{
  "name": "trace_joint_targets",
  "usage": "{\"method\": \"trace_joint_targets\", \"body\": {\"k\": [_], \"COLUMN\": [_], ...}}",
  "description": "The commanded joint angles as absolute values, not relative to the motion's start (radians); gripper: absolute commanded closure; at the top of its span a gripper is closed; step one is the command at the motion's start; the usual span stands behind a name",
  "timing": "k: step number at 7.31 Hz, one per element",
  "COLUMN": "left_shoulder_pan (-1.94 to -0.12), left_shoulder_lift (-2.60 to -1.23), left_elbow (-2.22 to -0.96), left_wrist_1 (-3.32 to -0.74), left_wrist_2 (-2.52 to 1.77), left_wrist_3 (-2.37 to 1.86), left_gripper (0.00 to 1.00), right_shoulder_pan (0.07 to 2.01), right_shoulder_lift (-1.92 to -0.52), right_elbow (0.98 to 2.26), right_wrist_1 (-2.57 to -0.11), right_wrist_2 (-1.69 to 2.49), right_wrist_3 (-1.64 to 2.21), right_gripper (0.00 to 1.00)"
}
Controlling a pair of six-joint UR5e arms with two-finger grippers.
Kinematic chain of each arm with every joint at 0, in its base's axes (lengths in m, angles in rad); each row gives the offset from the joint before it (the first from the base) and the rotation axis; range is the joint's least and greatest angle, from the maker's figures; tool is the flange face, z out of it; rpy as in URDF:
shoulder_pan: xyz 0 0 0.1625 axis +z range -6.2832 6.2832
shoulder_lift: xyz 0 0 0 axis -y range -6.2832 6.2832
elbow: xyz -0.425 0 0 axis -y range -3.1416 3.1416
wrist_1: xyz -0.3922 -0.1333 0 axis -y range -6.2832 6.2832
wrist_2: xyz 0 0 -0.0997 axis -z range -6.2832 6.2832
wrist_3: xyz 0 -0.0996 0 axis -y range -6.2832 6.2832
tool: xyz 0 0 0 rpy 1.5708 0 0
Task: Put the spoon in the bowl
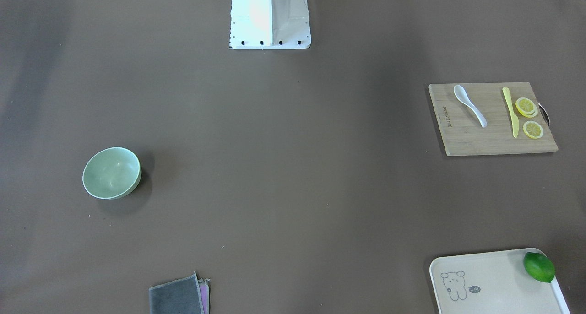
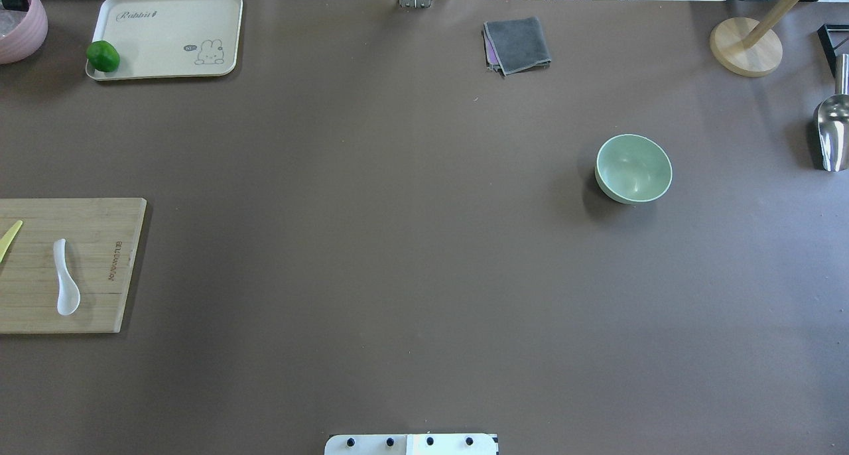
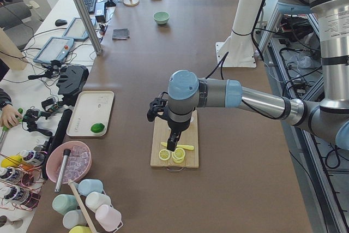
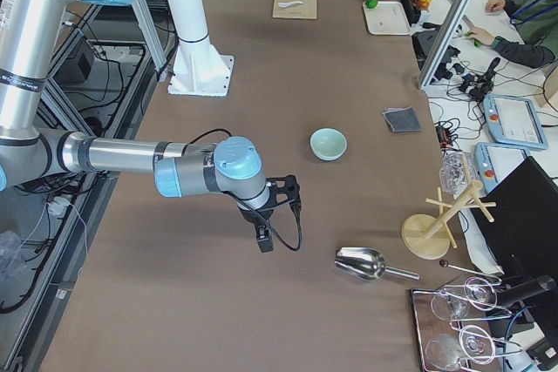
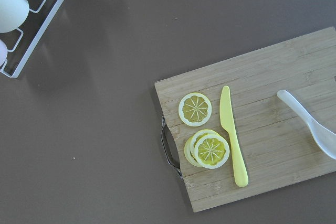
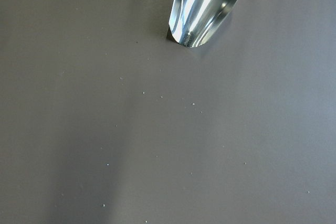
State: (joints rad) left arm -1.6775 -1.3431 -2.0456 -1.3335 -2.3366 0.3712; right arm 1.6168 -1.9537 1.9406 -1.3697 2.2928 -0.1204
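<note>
The white spoon (image 1: 469, 104) lies on a wooden cutting board (image 1: 492, 142) at the table's left end, also in the overhead view (image 2: 66, 279) and at the right edge of the left wrist view (image 5: 312, 124). The mint-green bowl (image 1: 111, 173) stands empty and upright on the right half of the table (image 2: 633, 168). My left gripper (image 3: 172, 144) hangs over the board's handle end, above the lemon slices. My right gripper (image 4: 261, 241) hovers over bare table, apart from the bowl (image 4: 328, 143). Both show only in side views, so I cannot tell whether they are open or shut.
A yellow knife (image 1: 510, 111) and lemon slices (image 1: 526, 106) share the board. A cream tray (image 1: 490, 277) holds a lime (image 1: 539, 267). A grey cloth (image 1: 178, 298) lies at the far edge. A metal scoop (image 2: 832, 130) and a wooden stand (image 2: 746, 44) are at the right end.
</note>
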Motion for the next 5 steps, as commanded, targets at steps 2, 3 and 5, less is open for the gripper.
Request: {"method": "trace_joint_targets", "body": {"k": [2, 3, 5], "left_shoulder_pan": [-1.677, -1.677, -1.661], "left_shoulder_lift": [-1.347, -1.354, -1.510], "left_elbow": [-2.040, -2.010, -1.825], "left_wrist_1": [-1.476, -1.571, -1.771], "left_wrist_2": [-2.336, -2.338, -2.392], "left_wrist_3": [0.368, 0.364, 0.357], "left_gripper": [0.02, 0.02, 0.02], "right_shoulder_pan": [1.617, 1.615, 1.599], "right_shoulder_lift": [-1.944, -1.927, -1.876], "right_elbow": [1.945, 1.945, 1.944], "right_wrist_1": [-1.283, -1.247, -1.232], "right_wrist_2": [2.292, 2.292, 2.302], "right_wrist_3": [-0.100, -0.031, 0.163], "right_gripper": [0.00, 0.00, 0.00]}}
